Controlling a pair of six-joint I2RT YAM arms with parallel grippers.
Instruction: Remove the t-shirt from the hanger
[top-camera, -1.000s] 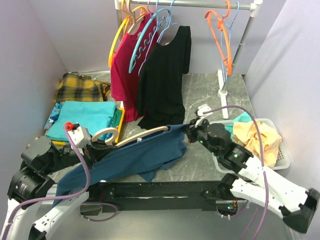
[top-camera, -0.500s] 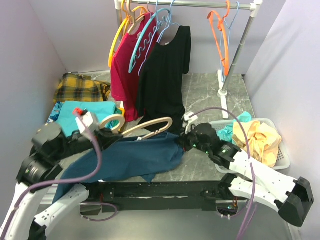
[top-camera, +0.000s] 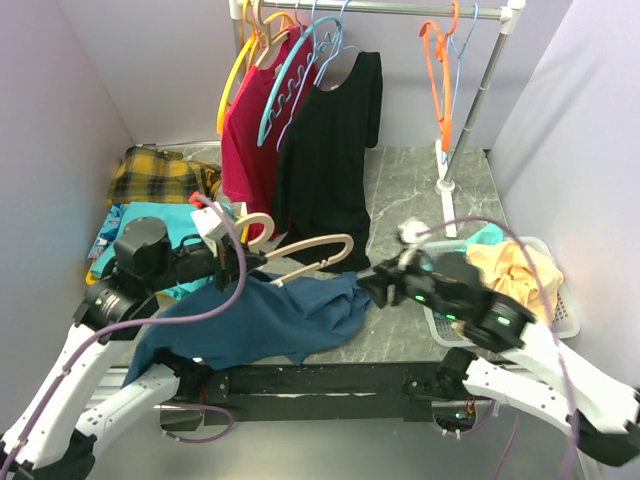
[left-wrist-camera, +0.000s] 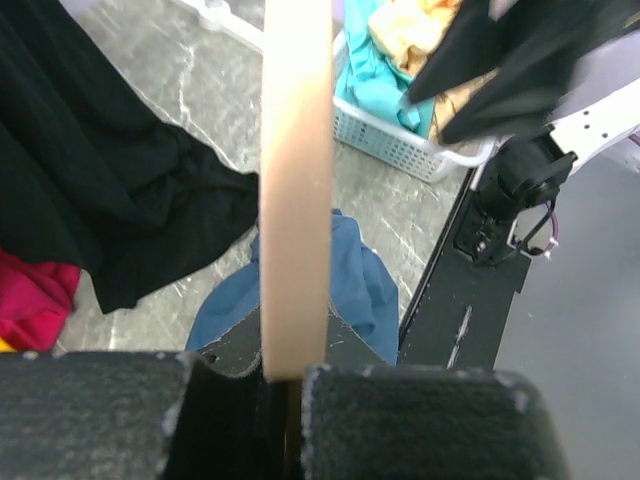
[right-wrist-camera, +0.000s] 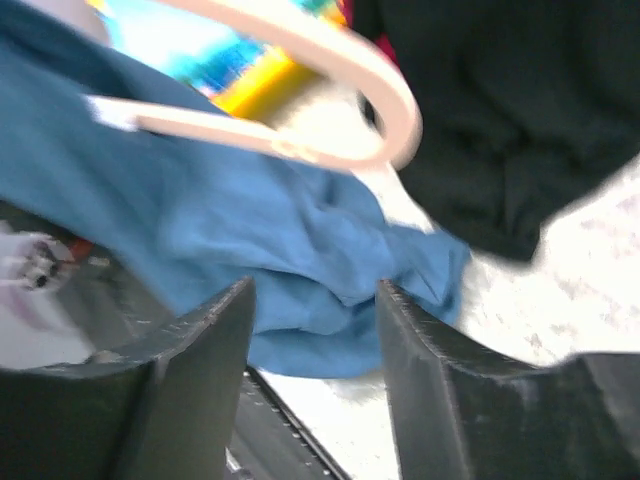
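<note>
1. Finding: a robotics test cell, dressed as a laundry corner.
2. Enclosure: plain pale walls box in a marble-patterned table on three sides.
3. Equipment: two robot arms with loose cabling stand on a black rail at the near edge.
4. Props: a clothes rail with plastic hangers and hung garments; folded clothes; a white basket of laundry.

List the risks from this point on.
The beige hanger held in the left gripper has its far end close to the hanging black shirt; lifting it further may snag that cloth. The blue t-shirt seems to touch the hanger's lower arm, and the right gripper is open, so the t-shirt might be dragged along.
</note>
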